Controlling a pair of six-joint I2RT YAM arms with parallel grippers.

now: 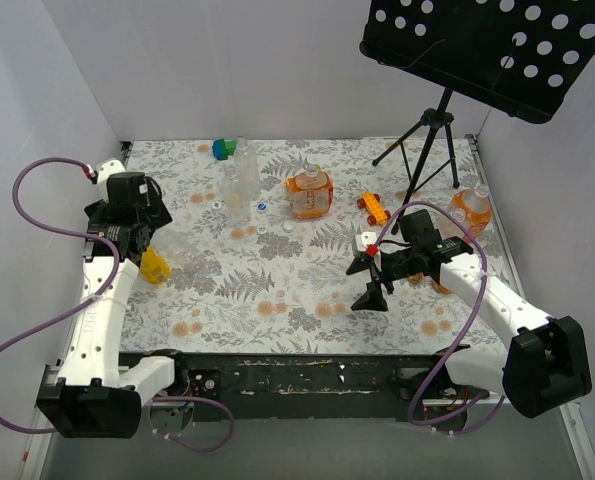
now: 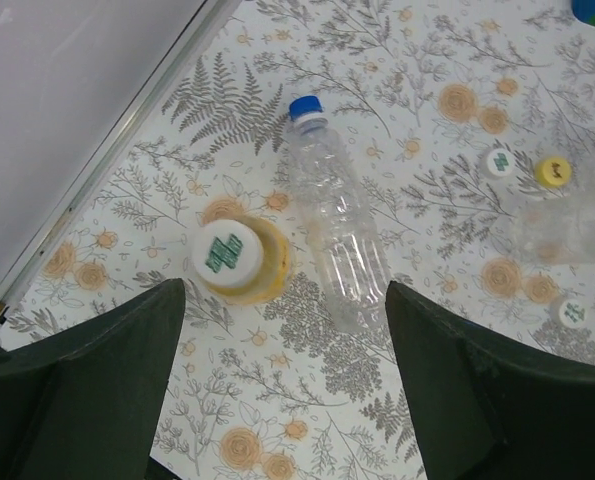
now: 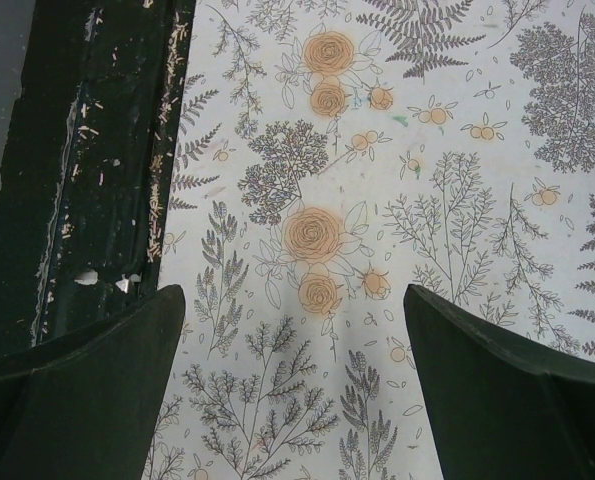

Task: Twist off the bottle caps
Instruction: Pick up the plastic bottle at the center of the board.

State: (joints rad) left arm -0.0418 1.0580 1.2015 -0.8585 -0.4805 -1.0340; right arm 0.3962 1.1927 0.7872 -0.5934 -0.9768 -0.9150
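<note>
The left jaws are wide open and hold nothing. Their two dark fingers (image 2: 77, 390) hang over the desk (image 1: 277, 290) near its left edge and touch no bottle.

Just past the fingertips stands a small yellow bottle (image 2: 265, 268). It has a round white cap (image 2: 227, 255) on top, and the cap has a green mark on it. Close beside it, but not touching, a clear bottle (image 2: 337, 230) lies on its side. It is thin, crinkly plastic, and its blue cap (image 2: 305, 105) is on.

Farther toward the middle of the desk, three caps lie loose and flat. There is a loose white cap (image 2: 497, 162), a loose yellow cap (image 2: 553, 172) just beside it, and a second loose white cap (image 2: 573, 312) a little apart.

The right jaws are wide open too, with nothing in them. The right fingers (image 3: 77, 400) hang over a bare part of the desk close to its near edge, where a black scratched rail (image 3: 87, 150) runs along.

The desk has a cover with grey ferns and orange flowers. A squat orange bottle (image 1: 309, 195) stands in the middle, toward the far edge. Tall clear bottles (image 1: 239, 185) stand to its left. Another orange bottle (image 1: 472, 212) stands by the right edge.
</note>
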